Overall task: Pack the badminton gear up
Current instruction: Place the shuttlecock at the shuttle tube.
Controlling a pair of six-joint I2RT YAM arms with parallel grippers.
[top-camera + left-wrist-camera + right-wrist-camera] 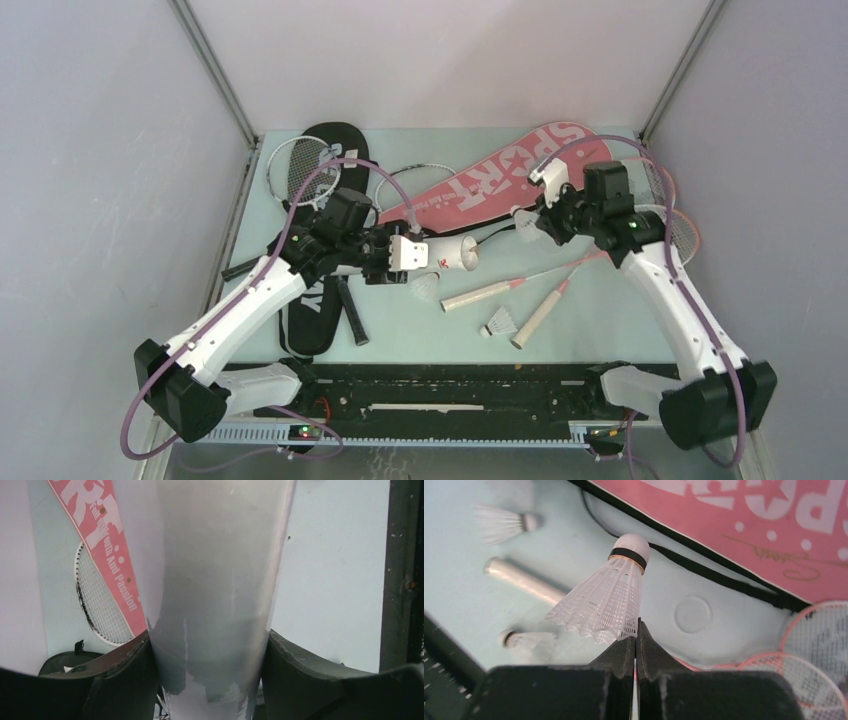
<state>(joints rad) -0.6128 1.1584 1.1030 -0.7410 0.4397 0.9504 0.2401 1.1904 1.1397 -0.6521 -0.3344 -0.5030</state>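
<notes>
My left gripper [400, 255] holds the long white tube [445, 253], which lies level with its open end facing right. In the left wrist view the tube [220, 580] fills the gap between both fingers [125, 680]. My right gripper [540, 222] is shut on the skirt edge of a white shuttlecock [609, 595], lifted above the table with its cork pointing away. Two more shuttlecocks [425, 290] [498, 323] lie on the table. Two racket handles [480, 295] [535, 318] lie mid-table. The pink "SPORT" cover [500, 175] lies behind; the black cover [312, 325] is under my left arm.
A white-framed racket head [295, 165] lies at the back left, and pink racket heads [680, 225] sit under my right arm. The pink cover's black strap [704, 570] runs over the table below the held shuttlecock. Grey walls close in on both sides.
</notes>
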